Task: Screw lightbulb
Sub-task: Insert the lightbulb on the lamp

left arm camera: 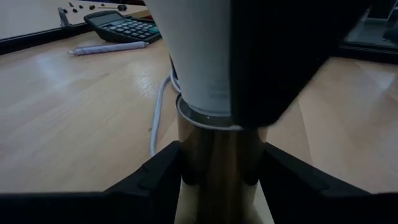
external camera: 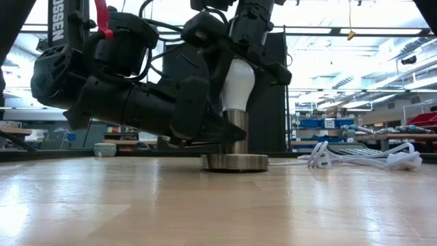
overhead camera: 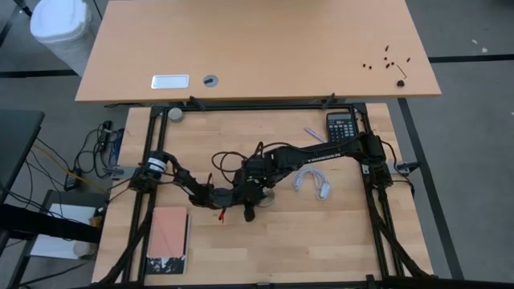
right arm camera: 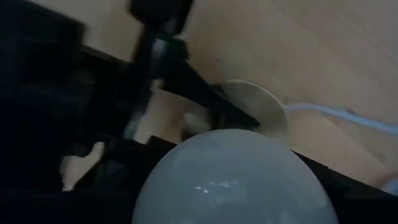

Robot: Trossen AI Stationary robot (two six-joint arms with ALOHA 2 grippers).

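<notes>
At the centre of the high view both arms meet over the wooden desk [overhead camera: 321,233], leaving bare wood along the lower edge and the lower right of the frame. In the low view the lightbulb [external camera: 235,83] stands upright, just right of centre, base down in a metal socket [external camera: 237,131] on a round disc that rests on the desk. The left tool [left arm camera: 214,171] sits low at the socket, its two dark fingers [left arm camera: 163,171] closed on the metal barrel from either side. The right tool [external camera: 240,58] comes from above with its fingers gripping the white globe of the lightbulb; its wrist view looks straight down on the globe.

A coiled white cord [overhead camera: 312,184] lies just right of the socket. A calculator [overhead camera: 341,127] and a pen [overhead camera: 315,134] sit near the upper right corner of the frame rail, a pink notebook [overhead camera: 168,231] at lower left. Behind stands a second, lighter desk [overhead camera: 257,48]. The low view shows workshop shelving beyond.
</notes>
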